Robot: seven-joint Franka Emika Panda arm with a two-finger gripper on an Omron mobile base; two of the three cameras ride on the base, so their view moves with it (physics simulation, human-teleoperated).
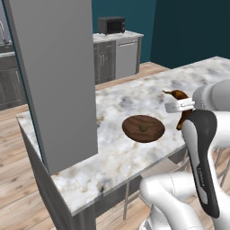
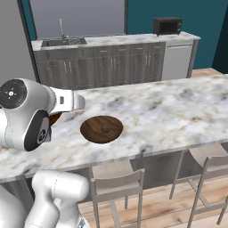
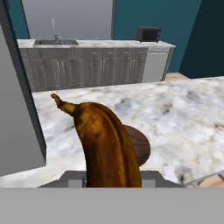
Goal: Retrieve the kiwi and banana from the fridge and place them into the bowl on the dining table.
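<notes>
Tool clamped on the long brown overripe banana, hanging above the speckled marble table; the shallow dark wooden bowl, small olive kiwi inside, lies just beside, along the banana's length.

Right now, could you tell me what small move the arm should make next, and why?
Probably carry the banana sideways until it hangs over the bowl. The gripper holds it beside the bowl, where the kiwi already lies.

Hand grips banana beside bowl holding kiwi.
</notes>
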